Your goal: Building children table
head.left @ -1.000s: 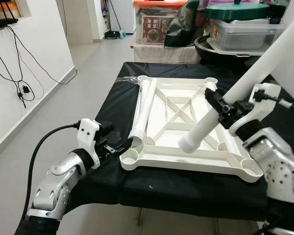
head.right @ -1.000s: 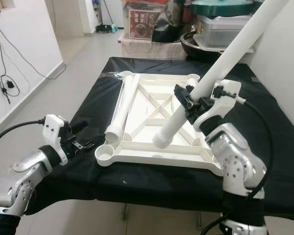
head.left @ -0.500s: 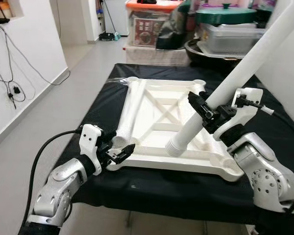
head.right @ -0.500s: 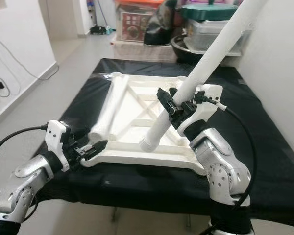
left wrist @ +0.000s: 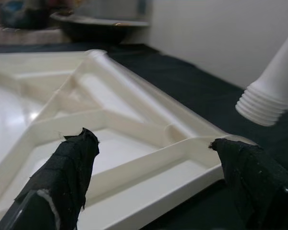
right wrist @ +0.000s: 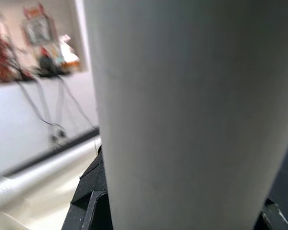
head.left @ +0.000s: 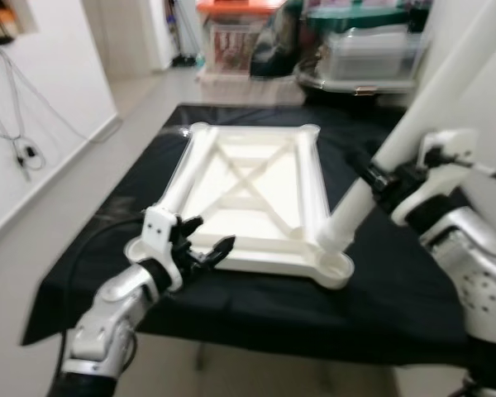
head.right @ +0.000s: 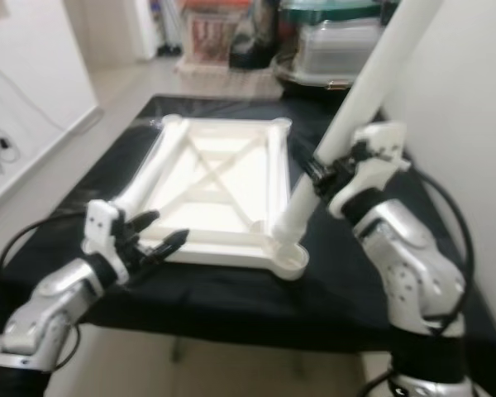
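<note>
Nearest the camera, the left gripper [head.left: 205, 252] hovers at the near edge of the white tabletop frame [head.left: 256, 178], its jaws apart, with one black finger [left wrist: 62, 177] over the frame's ribs and the other finger off its near corner. The frame lies flat and upside down on the black-covered bench [head.left: 397, 281], ribs and corner sockets facing up. A loose white leg tube [head.left: 182, 178] lies along the frame's left side. On the right, the right gripper [head.left: 380, 178] is clamped on a second white leg [head.left: 413, 107], held tilted, its threaded lower end [left wrist: 264, 103] just above the frame's near right corner socket [head.left: 335, 266]. Beyond the bench stand blurred storage boxes [head.left: 364, 50] and a pale floor [head.left: 83, 178].
</note>
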You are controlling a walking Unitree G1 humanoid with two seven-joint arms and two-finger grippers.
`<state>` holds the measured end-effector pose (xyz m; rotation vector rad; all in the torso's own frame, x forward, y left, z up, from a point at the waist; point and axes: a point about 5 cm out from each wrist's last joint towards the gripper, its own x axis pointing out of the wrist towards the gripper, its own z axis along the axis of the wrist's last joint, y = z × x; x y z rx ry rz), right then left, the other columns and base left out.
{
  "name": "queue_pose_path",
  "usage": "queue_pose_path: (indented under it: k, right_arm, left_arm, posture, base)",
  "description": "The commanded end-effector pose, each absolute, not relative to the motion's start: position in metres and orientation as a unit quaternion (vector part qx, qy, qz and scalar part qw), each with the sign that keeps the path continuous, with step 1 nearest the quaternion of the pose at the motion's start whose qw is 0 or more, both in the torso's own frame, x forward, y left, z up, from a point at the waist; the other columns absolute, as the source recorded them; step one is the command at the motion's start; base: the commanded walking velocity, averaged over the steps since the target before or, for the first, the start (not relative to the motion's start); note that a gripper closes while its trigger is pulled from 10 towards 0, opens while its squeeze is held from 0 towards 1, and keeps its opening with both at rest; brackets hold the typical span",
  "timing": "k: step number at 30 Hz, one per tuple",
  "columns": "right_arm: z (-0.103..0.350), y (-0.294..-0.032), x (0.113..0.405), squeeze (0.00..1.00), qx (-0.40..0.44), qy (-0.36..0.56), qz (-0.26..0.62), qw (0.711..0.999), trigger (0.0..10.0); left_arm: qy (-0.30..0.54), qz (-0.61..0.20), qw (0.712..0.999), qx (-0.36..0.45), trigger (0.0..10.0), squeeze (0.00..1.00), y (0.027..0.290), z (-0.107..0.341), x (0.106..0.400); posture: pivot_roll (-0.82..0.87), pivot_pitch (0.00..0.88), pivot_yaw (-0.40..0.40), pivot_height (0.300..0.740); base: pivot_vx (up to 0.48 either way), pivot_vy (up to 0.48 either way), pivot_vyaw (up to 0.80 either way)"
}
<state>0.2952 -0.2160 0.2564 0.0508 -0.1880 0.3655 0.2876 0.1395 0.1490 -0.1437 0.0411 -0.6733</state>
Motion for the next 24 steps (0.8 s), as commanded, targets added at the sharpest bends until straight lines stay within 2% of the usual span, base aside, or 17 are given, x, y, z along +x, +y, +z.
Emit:
queue_pose_path:
  k: [1,24]
  right_arm:
    - [0.257,-0.207,0.298,0.00,0.011,-0.101,0.205,0.973,0.0]
    - [0.237,-0.189,0.311,0.00,-0.042,-0.076,0.230,0.969,0.0]
  left_arm:
    - [0.028,-0.320,0.945,-0.068,10.0,0.00,0.147,0.146,0.288]
    - [0.043,-0.298,0.950,-0.080,10.0,0.00,0.152,0.142,0.288]
  posture:
    - [0.04,0.000,-0.026,0.740]
    - [0.06,0.000,-0.035,0.740]
  base:
    - [0.000,0.000,0.00]
    - [0.000,0.000,0.00]
